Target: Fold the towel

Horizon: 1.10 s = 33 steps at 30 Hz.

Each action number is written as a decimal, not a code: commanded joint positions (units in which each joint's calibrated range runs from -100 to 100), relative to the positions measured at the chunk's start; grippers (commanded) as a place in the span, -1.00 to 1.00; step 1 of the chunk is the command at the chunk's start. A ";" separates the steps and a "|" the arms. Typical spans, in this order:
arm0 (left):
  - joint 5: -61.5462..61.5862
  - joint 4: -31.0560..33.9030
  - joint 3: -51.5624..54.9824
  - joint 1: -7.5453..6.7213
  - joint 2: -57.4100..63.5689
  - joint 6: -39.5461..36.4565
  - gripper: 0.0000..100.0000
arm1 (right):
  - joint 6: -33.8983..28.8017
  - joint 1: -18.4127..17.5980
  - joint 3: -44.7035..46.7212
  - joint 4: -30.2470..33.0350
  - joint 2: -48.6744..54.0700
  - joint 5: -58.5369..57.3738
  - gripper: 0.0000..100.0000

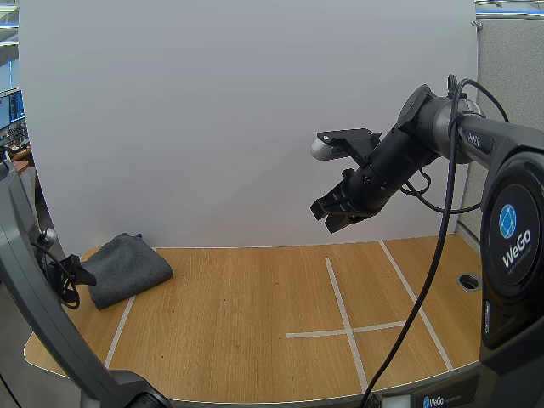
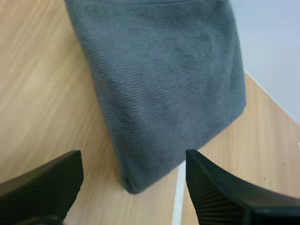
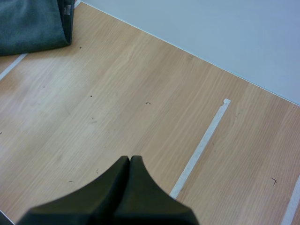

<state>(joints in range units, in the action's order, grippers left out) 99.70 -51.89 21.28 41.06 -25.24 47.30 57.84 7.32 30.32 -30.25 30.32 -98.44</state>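
Just beyond my parted left fingers [image 2: 220,197] lies the folded towel [image 2: 164,84].

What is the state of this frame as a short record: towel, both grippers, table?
towel: grey, folded over, lying flat at the table's far left
left gripper: open, empty, just over the towel's corner
right gripper: shut, empty, raised above the table, well apart from the towel
table: wooden, marked with white tape lines

The high view looks forward and down over the table [image 1: 255,323]. The left wrist view sits close above the towel [image 2: 164,84]; the right wrist view, farther off, shares it.
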 commanded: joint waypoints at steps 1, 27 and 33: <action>0.30 -5.50 0.43 0.01 -5.24 1.33 1.00 | 0.65 0.31 0.09 0.33 0.99 -0.60 -1.00; 0.30 -14.15 0.10 -5.50 -9.04 6.16 -0.51 | 0.65 0.31 0.09 3.09 0.99 -0.60 -1.00; 0.30 -13.25 -4.31 -4.62 -9.04 6.83 -1.00 | 0.65 0.31 0.09 3.09 0.99 -0.60 -1.00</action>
<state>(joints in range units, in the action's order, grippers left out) 99.41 -64.62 21.39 35.86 -34.44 53.22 58.05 7.32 30.32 -27.47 30.32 -98.44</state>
